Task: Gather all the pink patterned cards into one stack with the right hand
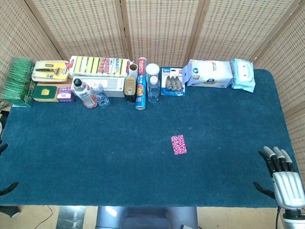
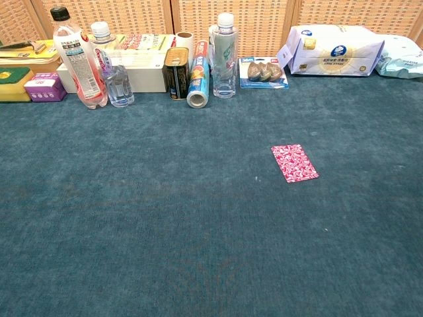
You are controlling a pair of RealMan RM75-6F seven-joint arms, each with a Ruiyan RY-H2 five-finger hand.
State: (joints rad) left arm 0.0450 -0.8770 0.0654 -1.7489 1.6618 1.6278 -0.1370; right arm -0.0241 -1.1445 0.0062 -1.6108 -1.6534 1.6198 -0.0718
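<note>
One pink patterned card [image 1: 178,144] [image 2: 294,163] lies flat on the blue tablecloth, right of centre; whether it is a single card or a stack cannot be told. My right hand [image 1: 284,179] hovers over the table's near right corner, palm down, fingers spread and holding nothing, well to the right of the card. Of my left hand [image 1: 7,189] only dark fingertips show at the left edge of the head view, spread apart with nothing between them. Neither hand appears in the chest view.
Along the back edge stand drink bottles [image 1: 86,94], a foil roll [image 1: 140,89], a clear bottle [image 1: 152,83], boxes [image 1: 97,67], a blister pack [image 1: 172,82] and wipe packs [image 1: 209,74]. The cloth-covered table [image 1: 95,157] reaches far beyond the hands.
</note>
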